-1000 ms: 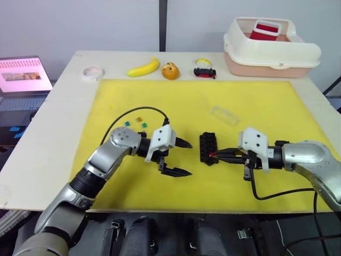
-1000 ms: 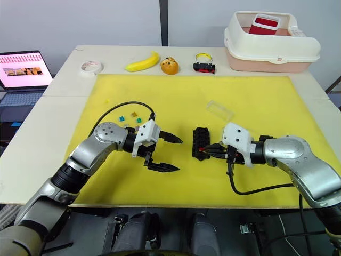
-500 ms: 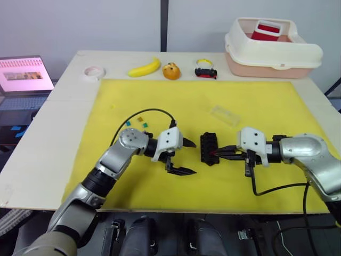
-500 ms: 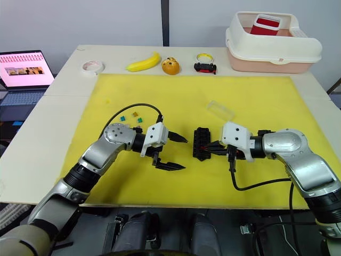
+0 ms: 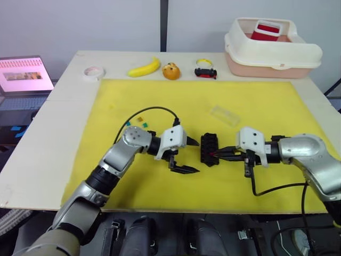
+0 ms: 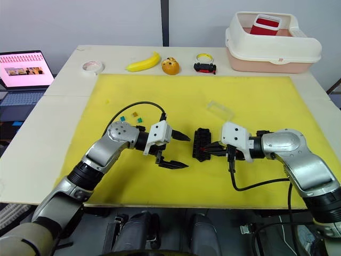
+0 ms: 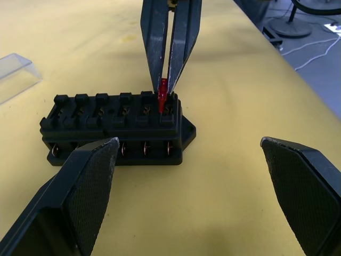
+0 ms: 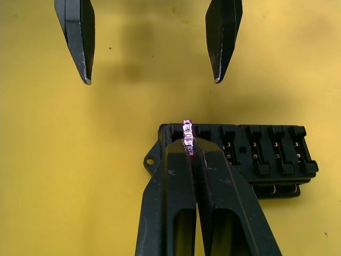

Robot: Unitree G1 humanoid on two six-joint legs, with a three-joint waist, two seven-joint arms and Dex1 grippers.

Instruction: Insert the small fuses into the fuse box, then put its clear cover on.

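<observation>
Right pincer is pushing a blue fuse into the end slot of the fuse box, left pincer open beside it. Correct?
Not quite: the fuse is red, not blue, as the left wrist view shows. The right pincer is shut on it at the end slot of the fuse box, and the left pincer is open beside it.

Right claw (image 8: 189, 152) fingers are covering most of a red fuse (image 8: 187, 132); clear cover (image 7: 16, 76) is running off-frame.
</observation>
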